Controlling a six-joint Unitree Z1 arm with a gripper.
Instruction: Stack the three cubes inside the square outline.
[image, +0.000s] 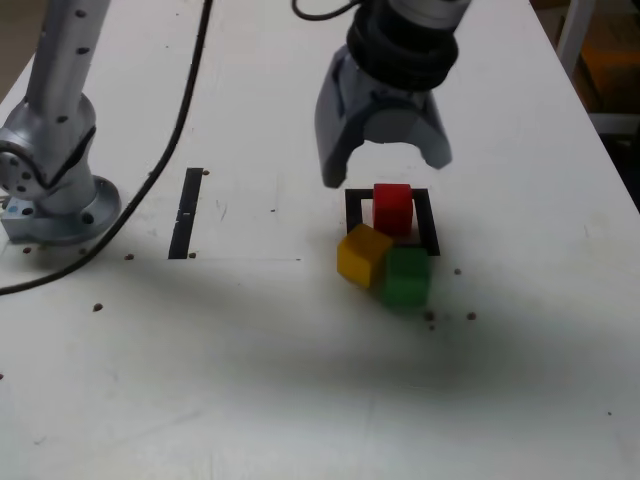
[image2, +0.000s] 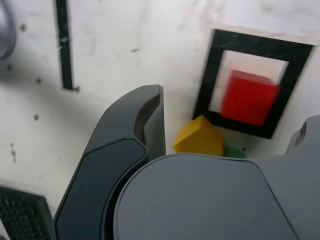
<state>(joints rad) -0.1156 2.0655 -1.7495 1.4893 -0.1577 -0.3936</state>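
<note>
Your fingers (image: 385, 170) hang apart, empty, hiding most of the green block (image2: 234, 151). At its 12 o'clock, the red block (image: 393, 208) sits within the taped square (image: 353, 208), yellow block (image: 362, 255) beside, on the speckled white counter (image: 250, 360).

Cubes (image: 390, 248) matt, smooth – table (image: 250, 380) white, speckled – arm base (image: 55, 170) brushed metal.

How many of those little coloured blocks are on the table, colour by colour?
Red cube, inside the square outline: 1
Yellow cube, just outside it: 1
Green cube, beside the yellow one: 1
Total: 3
</note>
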